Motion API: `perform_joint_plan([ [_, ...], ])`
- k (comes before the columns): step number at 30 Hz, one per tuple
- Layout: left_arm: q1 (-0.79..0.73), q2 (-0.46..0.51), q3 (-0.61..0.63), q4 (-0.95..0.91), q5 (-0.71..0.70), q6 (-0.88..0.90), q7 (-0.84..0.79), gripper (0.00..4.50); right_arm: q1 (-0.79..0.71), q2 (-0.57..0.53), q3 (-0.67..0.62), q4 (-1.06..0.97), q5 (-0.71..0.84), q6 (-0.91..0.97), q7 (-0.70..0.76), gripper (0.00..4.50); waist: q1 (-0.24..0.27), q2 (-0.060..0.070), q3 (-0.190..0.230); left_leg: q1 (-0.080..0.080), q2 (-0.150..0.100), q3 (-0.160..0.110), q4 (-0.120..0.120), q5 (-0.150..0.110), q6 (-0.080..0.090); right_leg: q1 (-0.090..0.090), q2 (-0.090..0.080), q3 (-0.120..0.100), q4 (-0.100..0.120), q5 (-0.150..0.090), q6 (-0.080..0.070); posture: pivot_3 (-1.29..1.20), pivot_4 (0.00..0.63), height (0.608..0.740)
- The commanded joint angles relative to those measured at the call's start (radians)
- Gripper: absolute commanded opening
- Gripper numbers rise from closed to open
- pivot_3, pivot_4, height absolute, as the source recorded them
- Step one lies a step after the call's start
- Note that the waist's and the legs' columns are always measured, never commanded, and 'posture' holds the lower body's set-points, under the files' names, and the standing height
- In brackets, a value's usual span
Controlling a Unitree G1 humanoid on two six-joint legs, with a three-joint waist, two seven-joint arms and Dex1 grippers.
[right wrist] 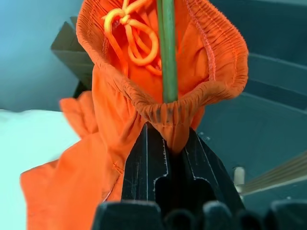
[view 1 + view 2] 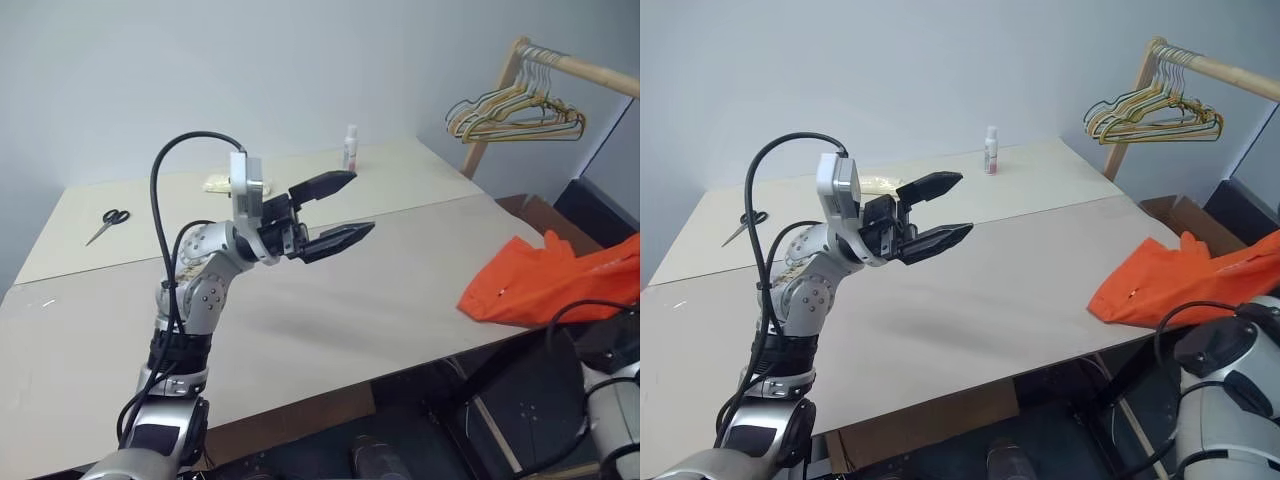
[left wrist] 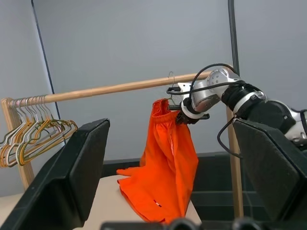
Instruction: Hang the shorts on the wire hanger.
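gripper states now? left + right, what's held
Left gripper: open, holding nothing, above the table.
Right gripper: shut on the shorts at the waistband.

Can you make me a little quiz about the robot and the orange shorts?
1. True or false: the left gripper is open and empty.
2. Which gripper pinches the waistband of the shorts? A left, B right.
3. Fill in: the bunch of hangers hangs on a wooden ____.
Key: 1 true. 2 B, the right gripper. 3 rail.
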Motion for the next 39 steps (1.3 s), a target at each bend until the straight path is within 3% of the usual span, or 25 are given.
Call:
perform_joint_plan([
  [1,-0.004,0.006,0.002,-0.029,-0.004,-0.017,-0.001,4.45,-0.065,-0.073,0.025,0.086,0.048,-0.083,0.019,0.0,-0.001,0.0,0.0,0.001,0.0,0.001,-0.001,0.0,0.0,0.0,0.0,0.002,0.0,0.0,0.001,-0.11,0.0,0.74],
  [13,0.009,0.013,0.006,-0.038,-0.01,-0.025,-0.007,4.45,-0.134,-0.172,0.075,0.353,0.137,-0.181,0.0,0.0,0.0,-0.001,0.002,0.002,-0.001,0.004,-0.004,0.0,0.0,0.0,0.0,0.005,-0.003,-0.001,0.002,-0.1,0.0,0.74],
  [24,0.026,0.006,0.014,-0.057,-0.045,-0.029,-0.035,4.45,-0.086,-0.156,0.121,0.331,0.17,-0.149,-0.036,0.0,0.002,-0.001,0.002,0.0,-0.001,0.004,-0.004,0.0,0.0,0.0,0.0,0.005,-0.007,0.001,0.004,-0.1,0.0,0.74],
  [37,0.022,-0.017,0.013,-0.041,-0.042,-0.036,-0.002,4.5,-0.011,-0.122,0.241,0.199,0.137,-0.127,-0.082,4.29,0.005,0.0,0.002,-0.003,0.0,0.004,-0.004,0.0,0.0,0.0,0.0,0.005,-0.013,0.003,0.007,-0.1,0.0,0.74],
  [39,0.022,-0.017,0.012,-0.04,-0.04,-0.036,0.003,4.5,0.019,-0.106,0.266,0.133,0.112,-0.123,-0.115,4.49,0.005,0.0,0.001,-0.003,-0.001,0.004,-0.004,0.0,0.0,0.0,0.0,0.005,-0.013,0.003,0.007,-0.1,0.0,0.74],
])
